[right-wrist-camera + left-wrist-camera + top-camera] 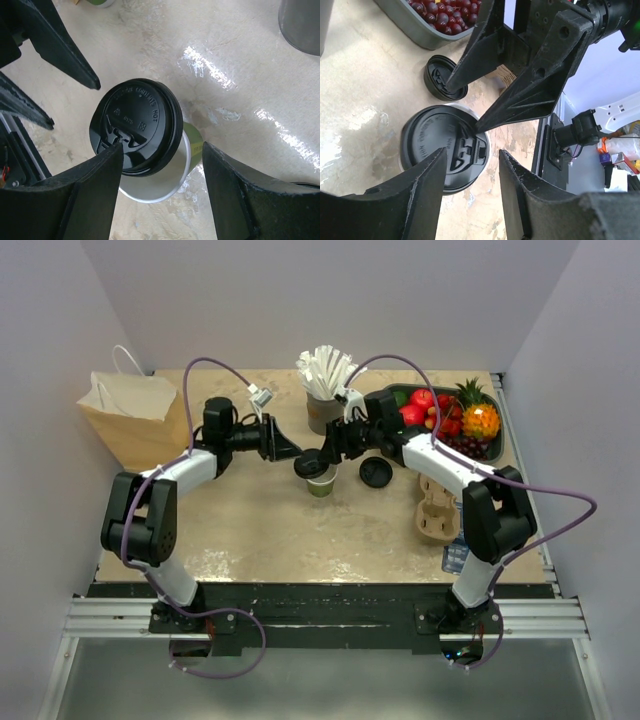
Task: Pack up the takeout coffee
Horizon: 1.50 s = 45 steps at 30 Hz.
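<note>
The takeout coffee cup, green with a cream band, stands at the table's middle. Its black lid lies askew on the rim, shifted left, so part of the cup's inside shows in the right wrist view. My left gripper is open and empty just left of the lid. My right gripper is open above the cup from the right. In the right wrist view its jaws straddle the lid and the cup's green side. One fingertip sits at the lid's sip tab.
A second black lid lies on the table right of the cup. A cardboard cup carrier sits at the right, a fruit tray behind it, a grey cup of straws at the back, and a paper bag at the back left.
</note>
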Each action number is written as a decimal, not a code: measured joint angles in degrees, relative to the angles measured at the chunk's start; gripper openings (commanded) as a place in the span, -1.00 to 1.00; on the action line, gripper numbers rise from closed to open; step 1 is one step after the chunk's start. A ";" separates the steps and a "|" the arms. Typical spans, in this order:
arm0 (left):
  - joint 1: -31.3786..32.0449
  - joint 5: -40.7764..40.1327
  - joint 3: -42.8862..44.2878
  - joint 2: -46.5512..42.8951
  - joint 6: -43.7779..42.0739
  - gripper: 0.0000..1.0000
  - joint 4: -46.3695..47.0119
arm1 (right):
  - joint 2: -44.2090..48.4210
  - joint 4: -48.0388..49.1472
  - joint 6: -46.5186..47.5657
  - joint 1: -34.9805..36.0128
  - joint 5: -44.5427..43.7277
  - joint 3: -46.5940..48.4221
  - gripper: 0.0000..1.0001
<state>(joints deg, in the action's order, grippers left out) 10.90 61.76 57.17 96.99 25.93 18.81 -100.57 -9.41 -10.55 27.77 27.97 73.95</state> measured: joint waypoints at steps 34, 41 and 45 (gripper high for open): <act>3.91 -1.99 0.48 2.84 0.22 -0.03 0.00 | -1.40 -3.48 1.62 0.72 -1.95 1.16 0.35; 3.98 -2.16 0.48 2.80 0.22 -0.06 -0.07 | -1.03 -4.02 2.21 0.72 -2.12 1.16 0.36; 3.61 -3.26 1.88 2.75 -0.55 -0.03 -1.70 | -1.03 -4.44 2.27 0.72 -2.58 1.16 0.36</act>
<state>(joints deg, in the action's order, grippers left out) 14.50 58.50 59.05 99.74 25.39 17.10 -101.60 -13.85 -8.27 28.49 25.39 75.11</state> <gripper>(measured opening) 0.479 0.677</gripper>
